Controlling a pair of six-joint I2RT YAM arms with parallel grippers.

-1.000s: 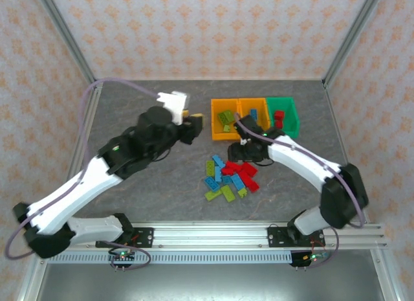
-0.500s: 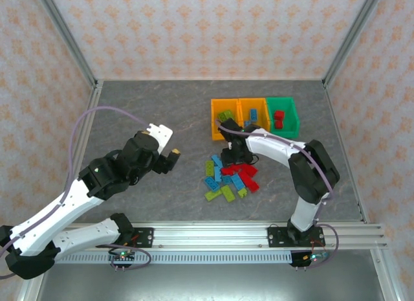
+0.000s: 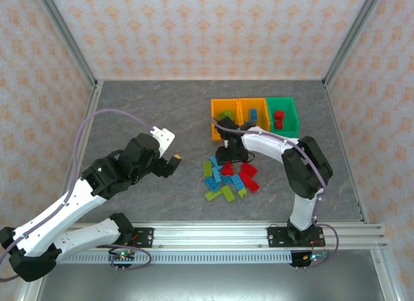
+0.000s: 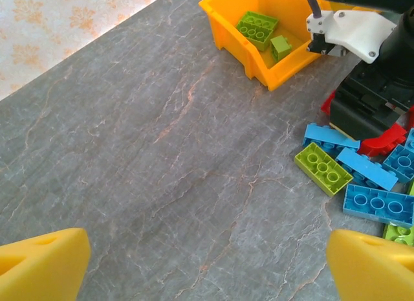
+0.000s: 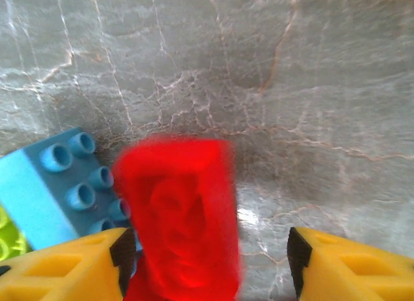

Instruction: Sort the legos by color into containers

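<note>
Bins (image 3: 253, 100): orange bin (image 4: 239, 48) w/ grn legos (image 4: 257, 24), grn bin (image 3: 294, 123) w/ reds (image 3: 279, 119).

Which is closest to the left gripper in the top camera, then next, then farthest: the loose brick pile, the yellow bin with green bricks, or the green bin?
1. The loose brick pile, just right of the left gripper.
2. The yellow bin with green bricks, farther back, leftmost bin.
3. The green bin, rightmost bin.
</note>
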